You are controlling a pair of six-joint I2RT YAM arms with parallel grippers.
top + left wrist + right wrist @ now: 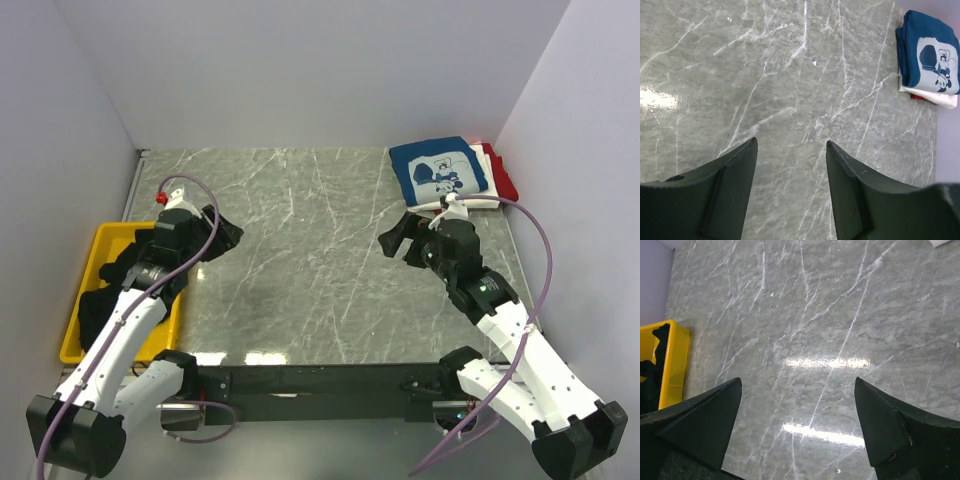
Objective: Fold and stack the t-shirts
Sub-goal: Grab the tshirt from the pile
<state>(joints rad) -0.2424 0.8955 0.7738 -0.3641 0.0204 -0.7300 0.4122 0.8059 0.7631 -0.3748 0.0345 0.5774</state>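
A folded blue t-shirt with a white cartoon print tops a stack at the table's back right corner. Under it lie a white t-shirt and a red t-shirt. A black t-shirt lies crumpled in the yellow tray at the left. My left gripper hovers open over bare marble just right of the tray, with nothing between its fingers. My right gripper stands open in front of the stack, also holding nothing. The right wrist view shows only marble between its fingers.
The grey marble table is walled on the left, back and right. The yellow tray with the black cloth sits at the table's left edge. The left arm reaches over the tray.
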